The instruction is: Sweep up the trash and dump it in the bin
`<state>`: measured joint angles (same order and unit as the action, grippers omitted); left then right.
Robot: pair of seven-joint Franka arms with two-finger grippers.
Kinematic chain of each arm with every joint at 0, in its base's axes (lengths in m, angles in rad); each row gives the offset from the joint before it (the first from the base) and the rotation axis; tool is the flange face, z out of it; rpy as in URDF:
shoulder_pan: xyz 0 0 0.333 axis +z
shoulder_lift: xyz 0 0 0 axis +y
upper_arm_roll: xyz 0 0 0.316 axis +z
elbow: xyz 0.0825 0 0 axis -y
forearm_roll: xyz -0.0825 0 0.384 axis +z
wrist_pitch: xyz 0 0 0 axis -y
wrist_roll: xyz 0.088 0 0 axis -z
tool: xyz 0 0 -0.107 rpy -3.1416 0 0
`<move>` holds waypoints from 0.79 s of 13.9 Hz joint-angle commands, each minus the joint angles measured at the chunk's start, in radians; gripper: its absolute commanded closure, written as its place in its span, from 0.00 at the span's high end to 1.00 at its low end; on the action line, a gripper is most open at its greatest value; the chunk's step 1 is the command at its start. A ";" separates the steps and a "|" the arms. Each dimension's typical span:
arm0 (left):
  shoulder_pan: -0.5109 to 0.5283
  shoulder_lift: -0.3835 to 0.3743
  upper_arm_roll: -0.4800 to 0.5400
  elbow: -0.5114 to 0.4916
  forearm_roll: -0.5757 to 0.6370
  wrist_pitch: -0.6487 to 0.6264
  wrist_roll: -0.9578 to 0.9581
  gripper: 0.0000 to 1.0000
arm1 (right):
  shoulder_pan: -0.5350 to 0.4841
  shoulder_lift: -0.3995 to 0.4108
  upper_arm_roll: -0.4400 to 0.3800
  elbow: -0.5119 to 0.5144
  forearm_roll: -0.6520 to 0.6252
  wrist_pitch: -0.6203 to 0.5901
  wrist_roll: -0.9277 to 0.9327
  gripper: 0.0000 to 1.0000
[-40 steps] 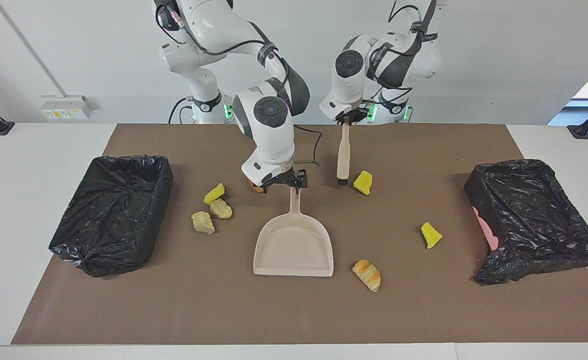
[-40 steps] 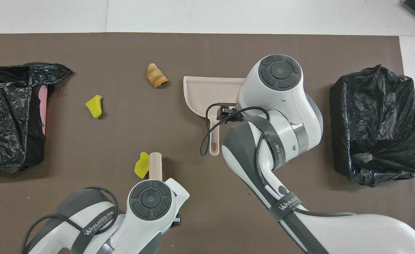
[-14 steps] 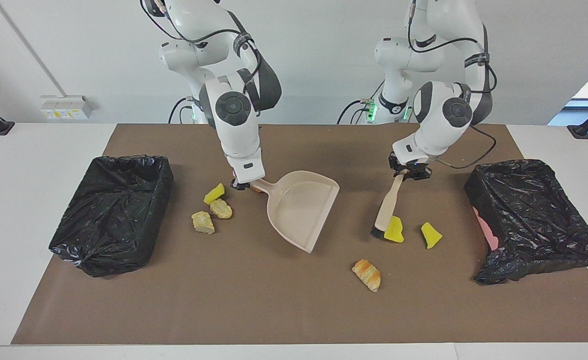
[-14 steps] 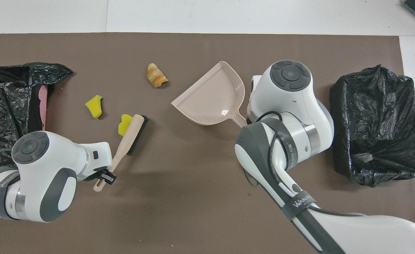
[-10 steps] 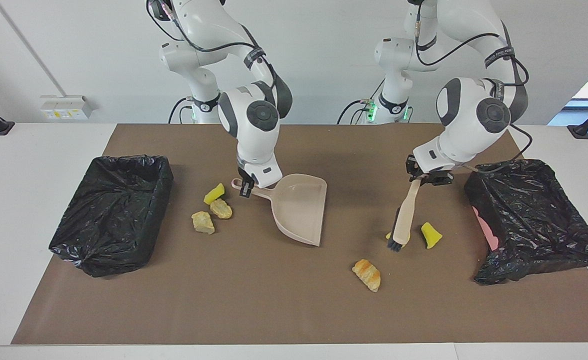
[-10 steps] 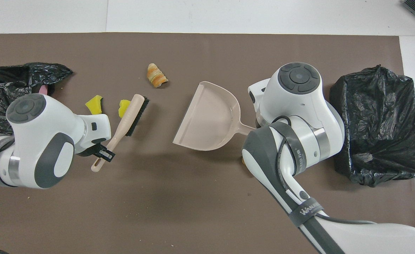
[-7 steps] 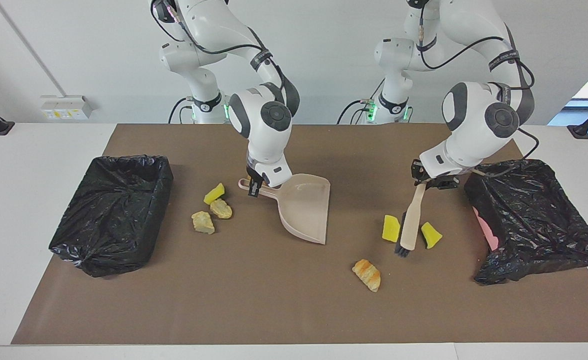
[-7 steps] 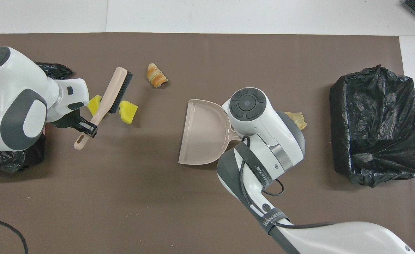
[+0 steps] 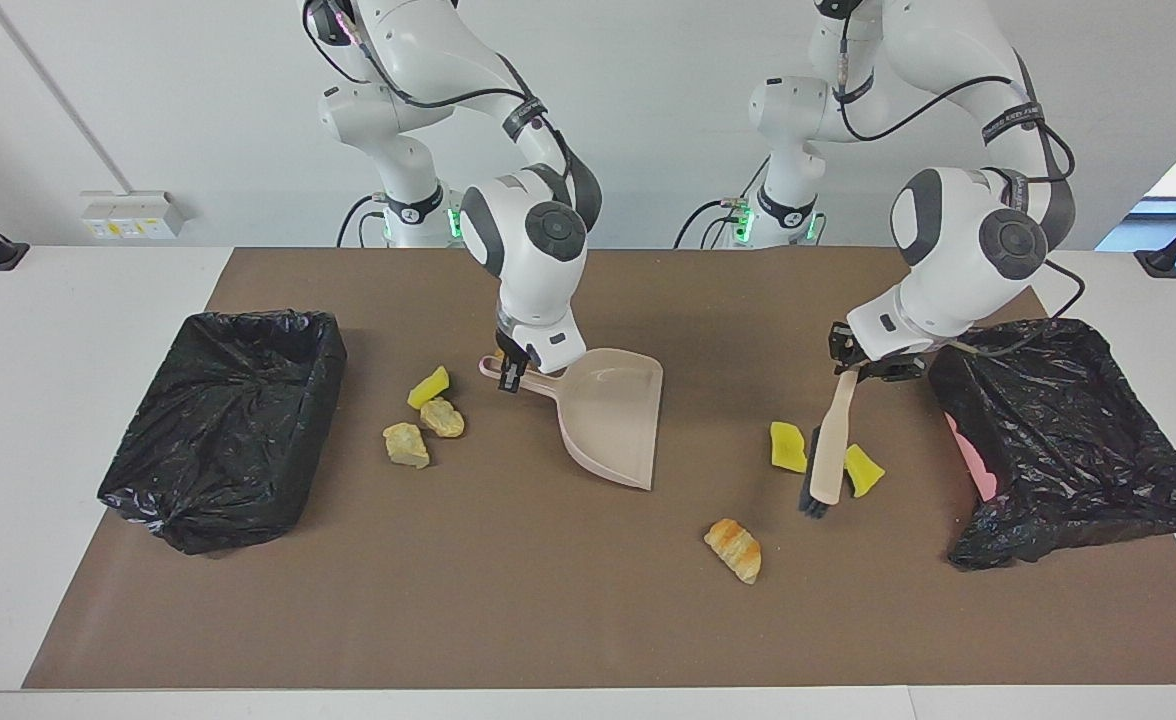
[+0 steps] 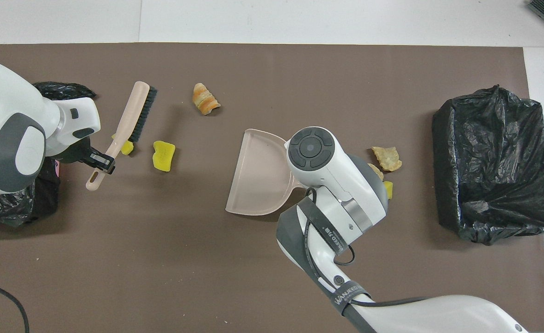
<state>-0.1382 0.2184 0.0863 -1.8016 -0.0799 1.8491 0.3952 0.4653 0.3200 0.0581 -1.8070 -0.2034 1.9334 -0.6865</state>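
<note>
Six pieces of trash show on the brown mat. Two yellow foam wedges (image 9: 787, 446) (image 9: 862, 468) lie toward the left arm's end, a golden croissant-like lump (image 9: 734, 549) farther from the robots than they. Toward the right arm's end, one yellow wedge (image 9: 428, 387) touches one of two tan bread lumps (image 9: 442, 417) (image 9: 406, 444).

A white surface (image 9: 68, 300) carries a brown mat (image 9: 508, 600). On the mat lie two bins lined with black plastic bags, one at each end (image 9: 223, 425) (image 9: 1073, 440), two yellow foam wedges (image 9: 787, 446) (image 9: 863, 470), a golden croissant-like lump (image 9: 735, 548), and a cluster of one yellow wedge (image 9: 428, 387) and two tan bread-like lumps (image 9: 442, 417) (image 9: 406, 444).
</note>
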 commanded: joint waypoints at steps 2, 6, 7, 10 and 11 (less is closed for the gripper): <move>0.045 0.042 -0.008 0.019 0.145 0.012 0.001 0.00 | -0.007 -0.012 0.008 -0.023 -0.011 0.024 0.028 0.00; 0.109 0.059 0.000 -0.005 0.224 0.039 -0.003 0.00 | -0.007 -0.012 0.006 -0.025 -0.010 0.026 0.028 0.00; 0.104 0.041 -0.002 -0.057 0.224 0.047 -0.012 0.00 | -0.008 -0.012 0.006 -0.026 -0.010 0.036 0.028 0.00; 0.075 -0.034 -0.008 -0.181 0.223 0.062 -0.163 0.00 | -0.011 -0.013 0.006 -0.043 -0.010 0.058 0.028 0.00; 0.062 -0.050 -0.011 -0.212 0.221 0.062 -0.176 0.00 | -0.011 -0.013 0.006 -0.043 -0.010 0.058 0.027 0.00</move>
<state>-0.0431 0.2496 0.0766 -1.9028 0.1202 1.8792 0.2889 0.4641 0.3200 0.0571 -1.8205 -0.2034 1.9584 -0.6862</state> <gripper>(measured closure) 0.736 0.678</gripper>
